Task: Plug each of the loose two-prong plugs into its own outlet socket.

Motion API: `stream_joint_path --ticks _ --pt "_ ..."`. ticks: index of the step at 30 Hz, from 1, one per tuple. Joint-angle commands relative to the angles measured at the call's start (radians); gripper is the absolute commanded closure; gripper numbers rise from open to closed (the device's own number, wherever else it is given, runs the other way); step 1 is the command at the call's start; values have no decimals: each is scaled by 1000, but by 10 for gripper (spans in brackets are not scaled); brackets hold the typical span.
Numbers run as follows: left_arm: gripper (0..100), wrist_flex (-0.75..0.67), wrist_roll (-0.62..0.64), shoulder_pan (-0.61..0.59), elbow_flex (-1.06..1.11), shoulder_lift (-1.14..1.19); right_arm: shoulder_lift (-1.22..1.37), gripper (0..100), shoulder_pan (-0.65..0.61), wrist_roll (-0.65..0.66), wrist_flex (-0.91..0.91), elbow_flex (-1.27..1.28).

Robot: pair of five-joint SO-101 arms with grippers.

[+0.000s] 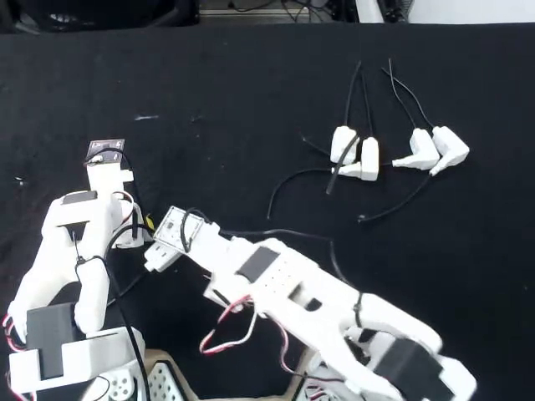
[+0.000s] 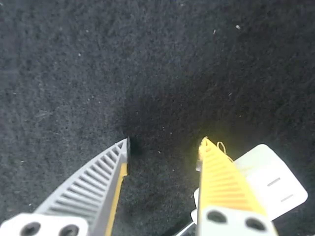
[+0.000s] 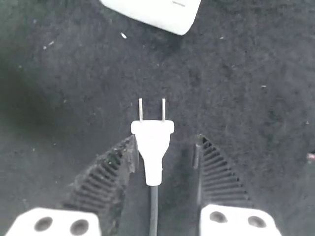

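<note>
Right tool (image 3: 166, 142): open, astride a plug (image 3: 151, 142) lying flat on the counter (image 3: 256, 73), prongs toward a socket (image 3: 152, 12) nearby. Left tool (image 2: 165, 143): open, holding nothing, over the counter, a socket (image 2: 268, 179) just beside its yellow finger.

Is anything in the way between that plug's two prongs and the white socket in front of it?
Nothing visible. The plug lies between the right gripper's open fingers, prongs aimed at the socket, with bare black cloth between them.
</note>
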Motion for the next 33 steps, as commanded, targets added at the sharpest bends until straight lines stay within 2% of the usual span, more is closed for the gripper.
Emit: stream_joint_path --ticks 1,11,13,15,16,17,24,29,33 --pt "769 -3 2 -7 12 3 65 830 15 14 -20 -82" --pt "769 -3 2 -7 12 3 116 833 8 75 -18 -88" --pt "769 -3 2 -7 12 3 116 870 8 77 -18 -90" --pt "769 -3 2 -7 12 3 107 975 14 75 -20 -94" --pt "769 -3 2 -7 12 3 102 992 15 72 -20 -96" --pt "769 -3 2 -7 12 3 90 969 15 69 -18 -91" --pt "769 -3 2 -7 12 3 -110 988 14 68 40 -31" --pt "769 -2 8 -30 12 -5 -286 988 61 68 -121 73" --pt "769 -5 9 -68 31 -120 -348 988 91 69 -302 160"
